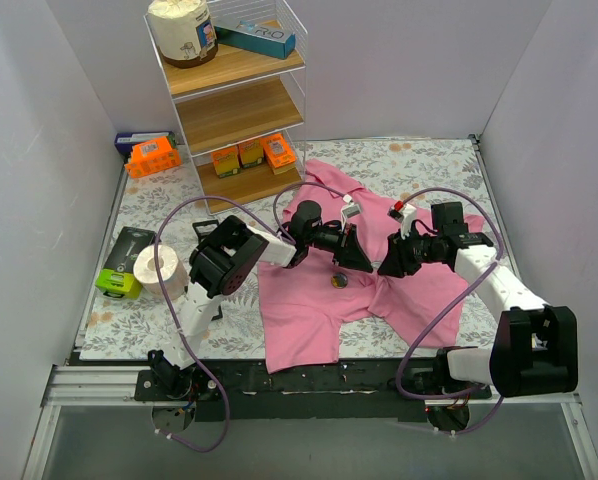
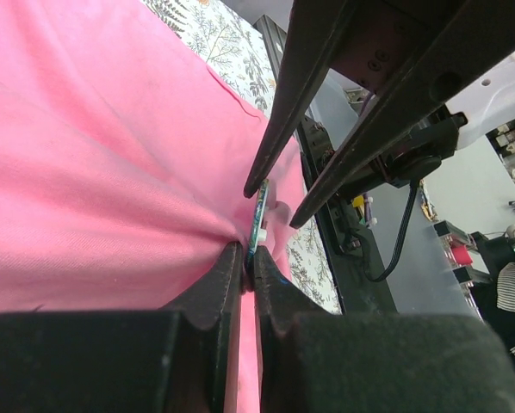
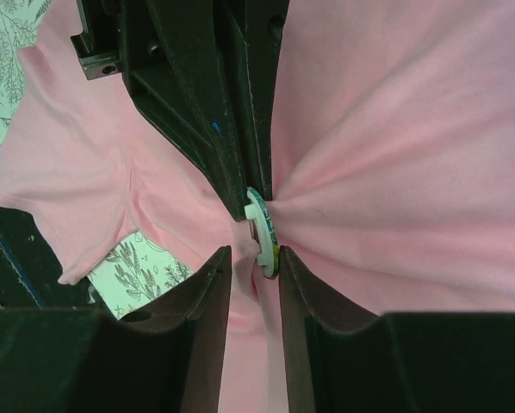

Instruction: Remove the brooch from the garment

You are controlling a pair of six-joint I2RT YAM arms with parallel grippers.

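Observation:
The pink polo shirt lies spread on the floral cloth, and its middle is bunched up between the two grippers. The brooch is a small disc seen edge-on, with a white back and a greenish face, pinned in the puckered fabric. It also shows in the left wrist view. My left gripper is shut on the brooch's edge together with fabric. My right gripper faces it and straddles the disc's other edge, with a gap on one side. In the top view the left and right grippers meet tip to tip.
A small dark round thing lies on the shirt just left of the grippers. A wooden shelf rack stands at the back. An orange box, a toilet roll and a green-black box sit on the left.

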